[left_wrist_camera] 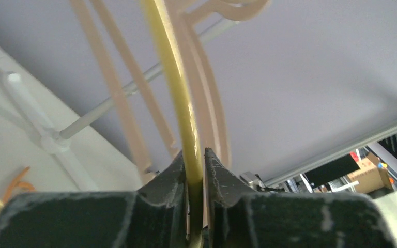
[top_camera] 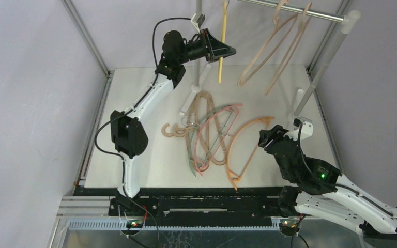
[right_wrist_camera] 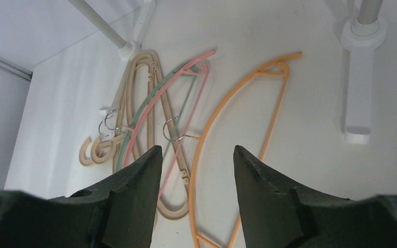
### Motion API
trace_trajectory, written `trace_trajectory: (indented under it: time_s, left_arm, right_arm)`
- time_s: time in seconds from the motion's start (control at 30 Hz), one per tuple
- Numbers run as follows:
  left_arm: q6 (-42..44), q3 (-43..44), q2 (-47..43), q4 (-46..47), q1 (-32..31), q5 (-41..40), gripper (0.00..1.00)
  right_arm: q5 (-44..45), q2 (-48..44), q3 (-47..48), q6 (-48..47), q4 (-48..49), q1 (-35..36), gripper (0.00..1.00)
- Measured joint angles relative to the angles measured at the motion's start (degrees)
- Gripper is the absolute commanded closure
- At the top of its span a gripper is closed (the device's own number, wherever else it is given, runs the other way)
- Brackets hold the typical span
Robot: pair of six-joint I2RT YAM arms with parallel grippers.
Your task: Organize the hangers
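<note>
My left gripper point(top_camera: 231, 50) is raised near the silver rail point(top_camera: 294, 10) and is shut on a thin yellow hanger point(top_camera: 222, 44), which runs up between its jaws in the left wrist view point(left_wrist_camera: 178, 88). Two thick beige hangers point(top_camera: 274, 51) hang from the rail to its right; they also show in the left wrist view point(left_wrist_camera: 207, 93). On the table lies a pile: beige hangers point(top_camera: 199, 111), a pink one point(top_camera: 209, 139), a pale-green one point(top_camera: 222, 111) and an orange one point(top_camera: 245, 147). My right gripper point(top_camera: 267, 137) is open and empty, just right of the orange hanger point(right_wrist_camera: 227, 103).
The rail's white feet point(top_camera: 191, 98) point(top_camera: 297, 101) stand on the white table point(top_camera: 134, 155). Metal frame posts point(top_camera: 85, 33) rise at the back corners. Grey walls close in left and right.
</note>
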Motion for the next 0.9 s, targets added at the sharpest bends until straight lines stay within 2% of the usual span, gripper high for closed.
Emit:
trace_trajectory:
  time_s: [0.17,0.3,0.33,0.37,0.57,0.9]
  left_arm:
    - [0.28,-5.11,0.0,1.2,1.75,-0.83,0.71]
    - [0.96,-9.44,-1.77,3.23,2.78,-1.29,0.55]
    - [1.64,-10.93,-2.51,3.5,2.99,-1.4,0.47]
    - [2.64,-12.52,-3.37,3.52,3.19,-1.49,0.43]
    - [12.37,-22.88,-11.13,-0.52,3.85,-1.95,0.27]
    - [27.21,-35.87,-24.06,-1.05,4.17,-4.85,0.01]
  right_arm:
    - [-1.38,-0.09,-0.72,-0.31,0.66,-1.09,0.38]
    - [-2.38,-0.09,-0.96,-0.33,0.92,-1.86,0.29]
    - [-2.54,-0.09,-1.07,-0.31,0.92,-2.01,0.26]
    - [-2.58,-0.09,-1.18,-0.24,0.9,-2.14,0.24]
    - [-2.8,-0.11,-1.81,-0.26,0.83,-2.99,0.13]
    - [-5.68,4.26,-2.43,-1.64,1.33,-5.14,0.06]
